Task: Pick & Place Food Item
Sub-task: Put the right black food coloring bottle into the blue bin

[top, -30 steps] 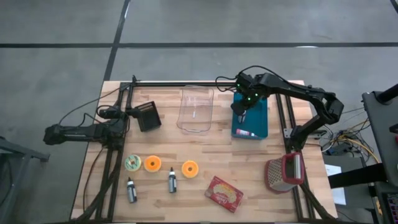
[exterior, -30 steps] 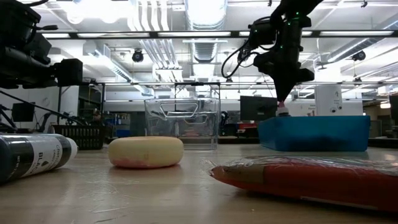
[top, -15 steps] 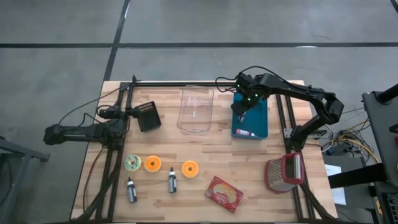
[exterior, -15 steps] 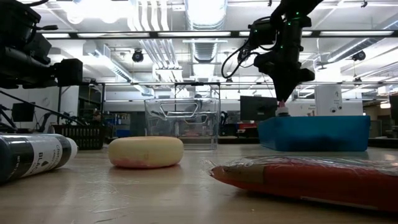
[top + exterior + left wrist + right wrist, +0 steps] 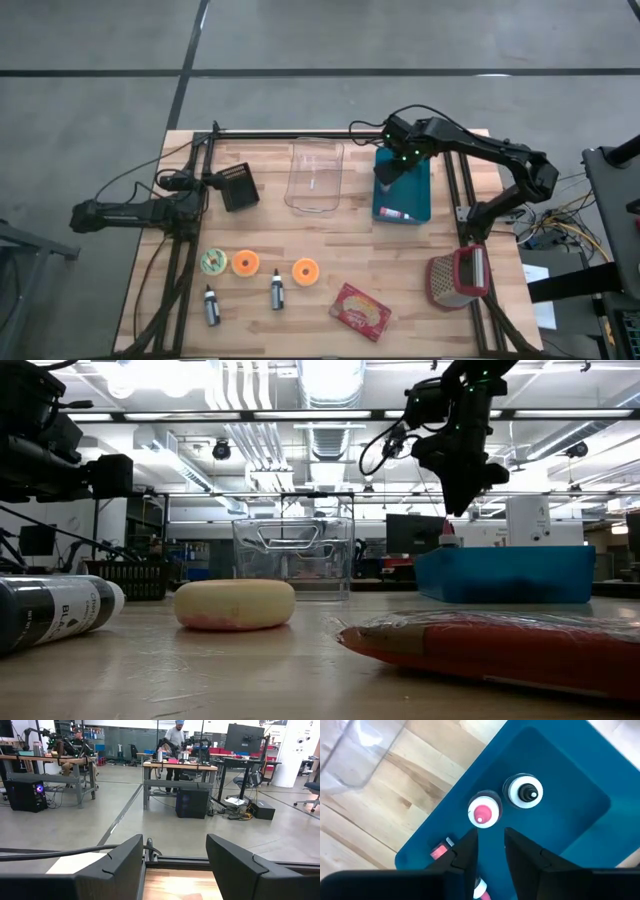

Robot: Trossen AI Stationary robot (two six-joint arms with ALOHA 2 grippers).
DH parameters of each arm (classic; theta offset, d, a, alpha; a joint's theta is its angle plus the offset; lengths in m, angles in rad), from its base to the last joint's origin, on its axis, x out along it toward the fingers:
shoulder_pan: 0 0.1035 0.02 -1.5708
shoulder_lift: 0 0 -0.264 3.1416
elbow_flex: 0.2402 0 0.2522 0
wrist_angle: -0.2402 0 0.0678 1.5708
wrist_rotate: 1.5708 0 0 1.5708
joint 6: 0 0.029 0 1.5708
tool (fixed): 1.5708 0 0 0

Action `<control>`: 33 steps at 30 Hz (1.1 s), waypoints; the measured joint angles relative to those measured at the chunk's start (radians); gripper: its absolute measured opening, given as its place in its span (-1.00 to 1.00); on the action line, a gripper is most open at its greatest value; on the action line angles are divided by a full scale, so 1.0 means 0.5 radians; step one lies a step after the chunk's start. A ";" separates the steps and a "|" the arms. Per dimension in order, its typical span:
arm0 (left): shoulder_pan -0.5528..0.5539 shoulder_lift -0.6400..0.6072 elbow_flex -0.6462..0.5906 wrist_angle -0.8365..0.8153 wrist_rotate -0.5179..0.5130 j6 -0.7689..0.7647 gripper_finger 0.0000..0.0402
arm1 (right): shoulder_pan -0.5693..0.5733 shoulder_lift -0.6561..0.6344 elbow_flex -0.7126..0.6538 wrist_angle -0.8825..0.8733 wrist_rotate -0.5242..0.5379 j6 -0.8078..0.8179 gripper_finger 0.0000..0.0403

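Now I judge the placing step is just done: my right hand (image 5: 490, 842) hangs above the blue bin (image 5: 415, 200) at the far right of the tabletop (image 5: 330, 250), its fingers a narrow gap apart and holding nothing. Below it, a pink-capped bottle (image 5: 484, 813) stands upright inside the bin, touching or just beside a white-capped one (image 5: 523, 791); more pink-marked items lie nearer the bin's edge. In the low view the hand (image 5: 462, 510) is clear above the bottle's cap (image 5: 449, 542).

My left hand (image 5: 172, 865) waits at the left edge, fingers wide apart and empty.

Next I would lift the right arm out and go for another item; two small bottles (image 5: 277, 291), three round pieces (image 5: 305, 271) and a red packet (image 5: 360, 311) lie near the front, well apart from the bin.
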 joint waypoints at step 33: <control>0.000 0.000 0.000 0.000 0.000 0.001 0.11 | 1.298 -0.198 -0.050 1.370 0.614 -0.602 -0.30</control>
